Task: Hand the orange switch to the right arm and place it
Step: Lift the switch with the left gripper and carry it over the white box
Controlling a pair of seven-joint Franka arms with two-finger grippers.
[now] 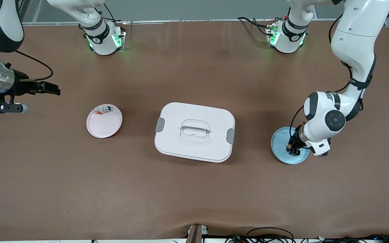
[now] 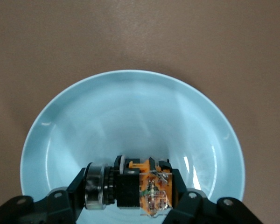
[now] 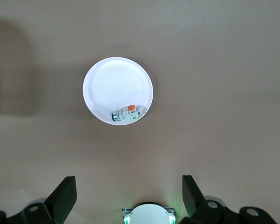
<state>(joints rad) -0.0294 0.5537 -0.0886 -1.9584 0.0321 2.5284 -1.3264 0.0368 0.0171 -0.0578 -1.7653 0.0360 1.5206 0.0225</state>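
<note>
The orange switch [image 2: 140, 189], a black blocky piece with a silver ring at one end and an orange part at the other, lies sideways between my left gripper's [image 2: 130, 192] fingers, which are shut on its two ends. It is low over the light blue plate [image 2: 130, 112]; whether it touches the plate I cannot tell. In the front view the left gripper [image 1: 292, 148] and switch [image 1: 289, 147] are over the blue plate [image 1: 280, 141] toward the left arm's end of the table. My right gripper [image 1: 53, 89] is open and empty, up in the air near the right arm's end; in its wrist view [image 3: 128, 186] it shows over bare table.
A pink plate [image 1: 105, 126] holds a small white piece with a green top [image 1: 107, 108] and a red-and-white bit; it also shows in the right wrist view [image 3: 112, 84]. A white lidded box [image 1: 181, 148] with grey clips sits mid-table between the two plates.
</note>
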